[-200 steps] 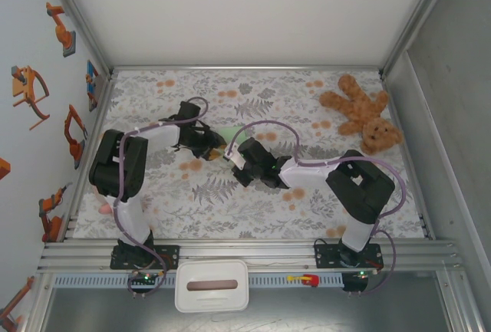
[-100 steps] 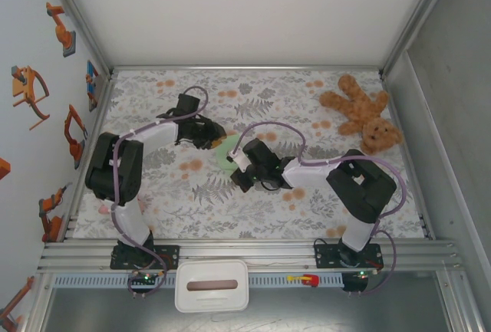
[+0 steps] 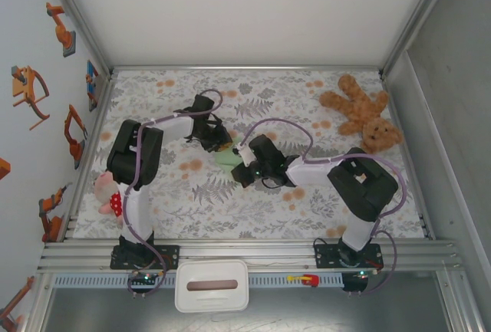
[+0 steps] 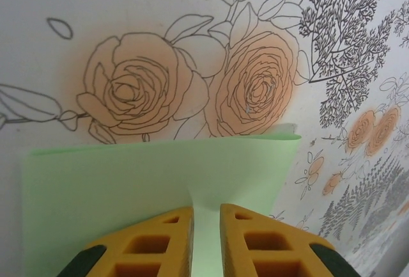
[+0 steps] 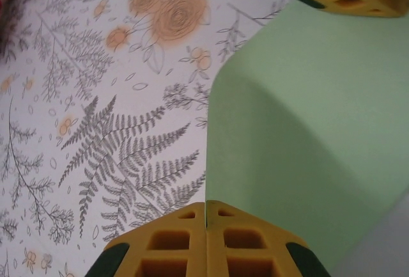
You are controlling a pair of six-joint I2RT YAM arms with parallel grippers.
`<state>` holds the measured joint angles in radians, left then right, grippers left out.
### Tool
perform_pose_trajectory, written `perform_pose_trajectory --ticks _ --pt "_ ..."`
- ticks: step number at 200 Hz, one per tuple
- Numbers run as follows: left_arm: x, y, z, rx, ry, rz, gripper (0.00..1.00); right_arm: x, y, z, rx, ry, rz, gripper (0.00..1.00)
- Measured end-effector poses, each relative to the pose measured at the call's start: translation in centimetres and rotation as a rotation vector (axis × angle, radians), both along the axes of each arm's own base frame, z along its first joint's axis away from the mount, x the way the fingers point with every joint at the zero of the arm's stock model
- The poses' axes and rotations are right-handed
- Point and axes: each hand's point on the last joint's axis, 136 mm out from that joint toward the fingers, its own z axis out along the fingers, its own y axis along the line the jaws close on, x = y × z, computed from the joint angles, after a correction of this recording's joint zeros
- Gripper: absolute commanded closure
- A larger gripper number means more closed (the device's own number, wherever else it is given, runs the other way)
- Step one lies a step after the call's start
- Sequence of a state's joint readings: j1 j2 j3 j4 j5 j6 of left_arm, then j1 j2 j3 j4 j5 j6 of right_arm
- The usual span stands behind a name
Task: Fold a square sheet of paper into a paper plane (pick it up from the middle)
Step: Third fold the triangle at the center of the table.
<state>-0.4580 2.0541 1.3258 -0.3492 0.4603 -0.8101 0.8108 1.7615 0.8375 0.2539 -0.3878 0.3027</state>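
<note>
**My left claw (image 4: 206, 222) closing on a thin pale mint-green sheet of paper (image 4: 108, 187)**

My two yellow-orange fingers (image 4: 160, 245) sit at the bottom edge, nearly together, with the paper showing in the narrow gap between them. Beyond my fingertips the sheet spreads flat over the table (image 4: 147, 8). Its far edge stops just short of two orange roses (image 4: 137, 88) printed on the white cloth. At the far right corner a second layer peeks out.

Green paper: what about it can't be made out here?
Top external: green paper mostly hidden under left gripper and right gripper; outline and folds unreadable.
Left wrist: its near part cut off by the bottom edge and the fingers.
Right wrist: it runs off the right edge.
</note>
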Motion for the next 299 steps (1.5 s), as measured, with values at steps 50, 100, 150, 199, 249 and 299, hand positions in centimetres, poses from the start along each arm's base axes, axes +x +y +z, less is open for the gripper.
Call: perform_pose_trajectory --ticks 50,100,150,199,249,299 --pt "0.0 0.0 -0.2 0.019 0.002 -0.036 0.82 1.0 -0.7 -0.5 0.01 0.063 -0.074 1.0" --pt "-0.1 0.0 -0.2 0.024 -0.001 -0.06 0.83 1.4 -0.8 -1.4 -0.018 0.091 -0.1 1.0" --pt "-0.1 -0.1 -0.2 0.024 -0.004 -0.079 0.84 2.1 -1.1 -1.8 -0.046 0.095 -0.125 1.0" --pt "-0.2 -0.2 -0.3 0.02 -0.003 -0.087 0.85 2.6 -1.2 -1.8 -0.062 0.097 -0.139 1.0" --pt "-0.2 -0.3 -0.3 0.014 -0.004 -0.096 0.85 2.8 -1.1 -2.2 -0.072 0.102 -0.141 1.0" --pt "-0.2 -0.4 -0.3 0.009 -0.003 -0.101 0.85 2.6 -1.4 -3.1 -0.1 0.123 -0.144 1.0"
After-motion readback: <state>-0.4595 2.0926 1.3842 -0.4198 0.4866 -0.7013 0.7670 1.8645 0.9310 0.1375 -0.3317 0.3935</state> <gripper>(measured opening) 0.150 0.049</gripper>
